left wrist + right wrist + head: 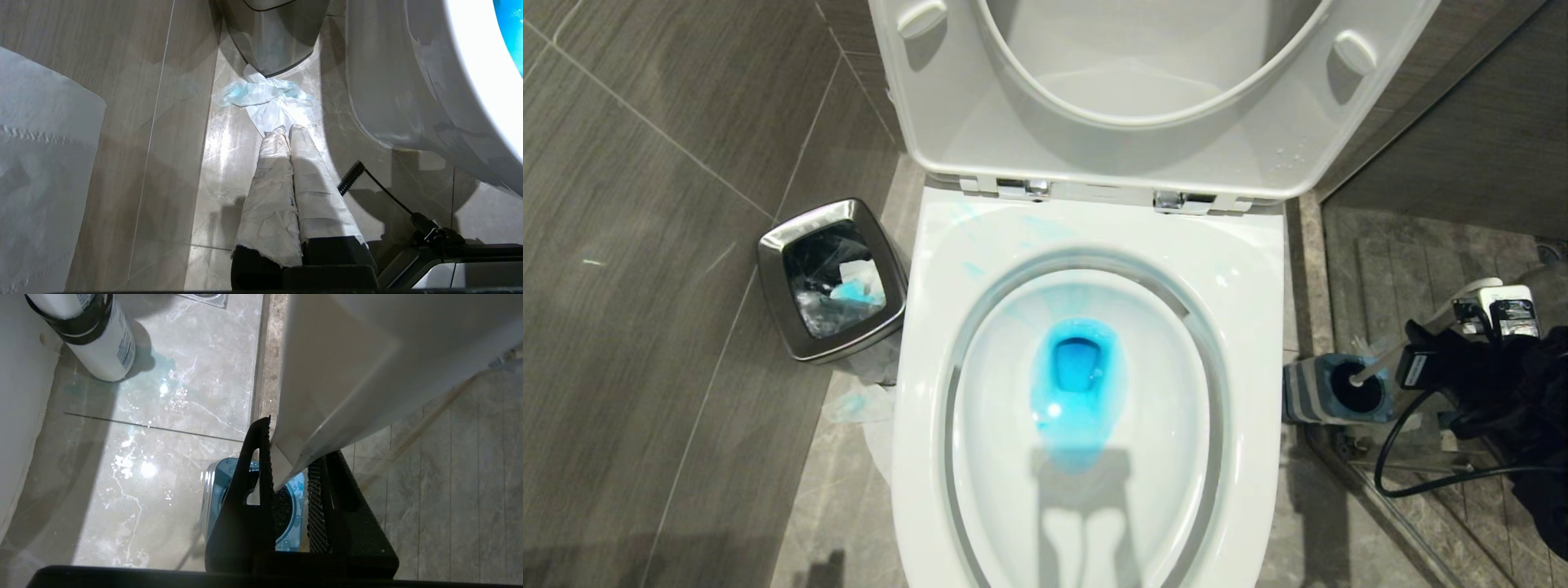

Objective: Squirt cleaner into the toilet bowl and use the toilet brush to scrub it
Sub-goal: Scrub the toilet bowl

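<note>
Beside the toilet bowl [1086, 245], my right hand [286, 477] gripped the toilet brush [1421, 339] handle above its holder [1327, 392]; my left hand [286, 132] hung closed, empty, near tissues [265, 96] and the bin [832, 278].

No legible text anywhere. Bottle [96, 339] at 11 o'clock in right wrist view carries label print, too blurred to read.

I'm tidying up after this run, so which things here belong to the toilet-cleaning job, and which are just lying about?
Part of the job:
- white ceramic toilet bowl
- bright blue cleaner pooled in its water
- white-handled toilet brush in its grey-and-blue striped holder, gripped by the right gripper

Lying about:
- square steel bin
- blue-stained tissues on the floor
- white bottle
</note>
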